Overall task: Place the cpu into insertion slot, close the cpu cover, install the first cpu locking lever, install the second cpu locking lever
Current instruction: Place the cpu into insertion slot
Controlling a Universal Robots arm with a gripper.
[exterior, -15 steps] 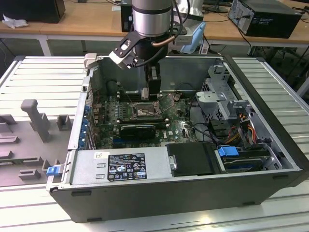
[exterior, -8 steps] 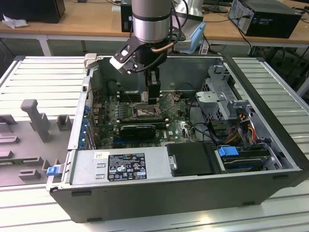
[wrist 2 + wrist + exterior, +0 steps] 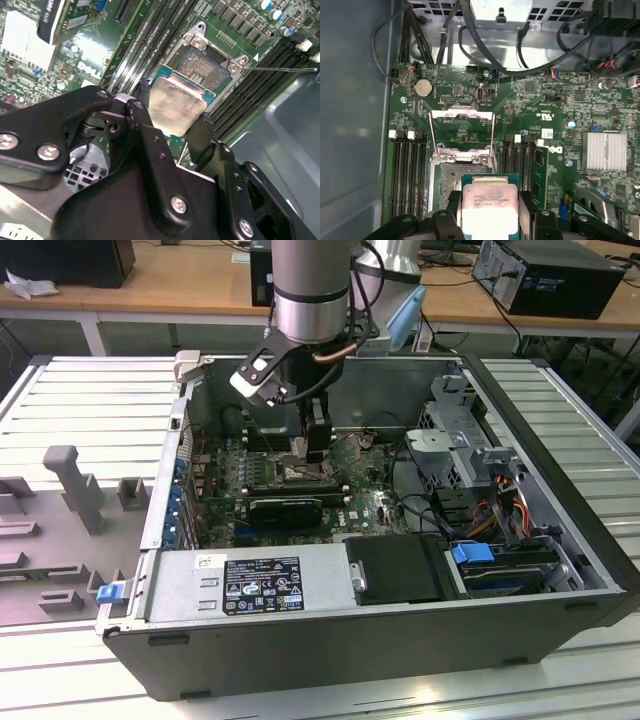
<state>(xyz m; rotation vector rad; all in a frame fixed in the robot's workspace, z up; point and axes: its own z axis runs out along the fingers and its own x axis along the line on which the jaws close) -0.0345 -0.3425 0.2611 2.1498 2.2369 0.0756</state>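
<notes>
My gripper (image 3: 312, 447) reaches down into the open computer case over the green motherboard (image 3: 225, 475). It is shut on the cpu (image 3: 176, 106), a pale silvery square chip held by two opposite edges between the black fingers (image 3: 141, 116). In the first wrist view the cpu (image 3: 490, 206) hangs over one side of the insertion slot (image 3: 446, 186), partly covering it. The insertion slot (image 3: 206, 67) is dark with a metal rim. The cpu cover (image 3: 461, 116) is swung open and lies back from the slot. A thin lever rod (image 3: 285, 69) sticks out beside the slot.
Long black memory slots (image 3: 409, 170) flank the socket on both sides. A black expansion card (image 3: 285, 508), cable bundles (image 3: 485, 50), a drive cage (image 3: 460, 435) and the case walls (image 3: 185, 430) hem in the board. A finned heat sink (image 3: 606, 151) stands nearby.
</notes>
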